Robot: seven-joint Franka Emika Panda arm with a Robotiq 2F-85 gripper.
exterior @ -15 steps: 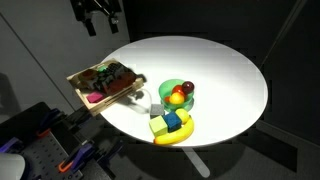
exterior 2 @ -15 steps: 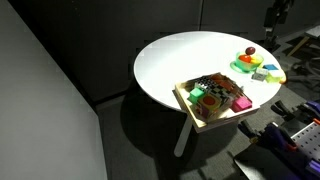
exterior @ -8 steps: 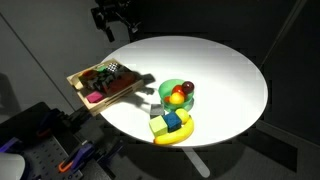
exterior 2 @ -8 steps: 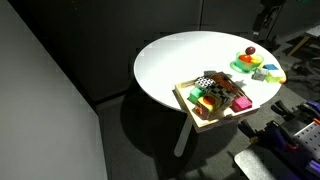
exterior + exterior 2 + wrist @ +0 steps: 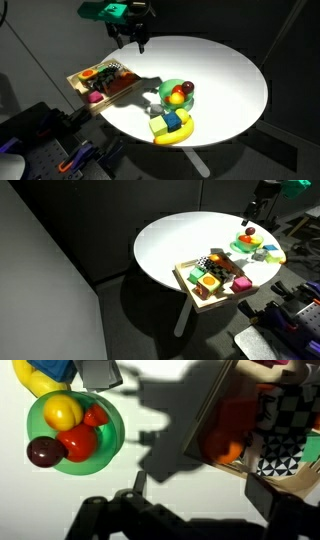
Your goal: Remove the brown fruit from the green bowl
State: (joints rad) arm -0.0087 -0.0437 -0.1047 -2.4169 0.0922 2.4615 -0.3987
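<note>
Brown fruit (image 5: 43, 452) lies in the green bowl (image 5: 112, 430), against its left wall in the wrist view. It touches a red fruit (image 5: 80, 444), and a yellow-orange fruit (image 5: 62, 410) sits just above them. Bowl contents unchanged over the last second.

Change: the gripper (image 5: 137, 42) has travelled from beyond the table (image 5: 230, 70) edge to over the tabletop, nearer the bowl but still apart from it. Judgement: approach only, fruit not yet removed.

Jaws spread wide, nothing held.

Rightward in the wrist view: wooden tray (image 5: 77, 88) holds assorted toy pieces, one checkered.
</note>
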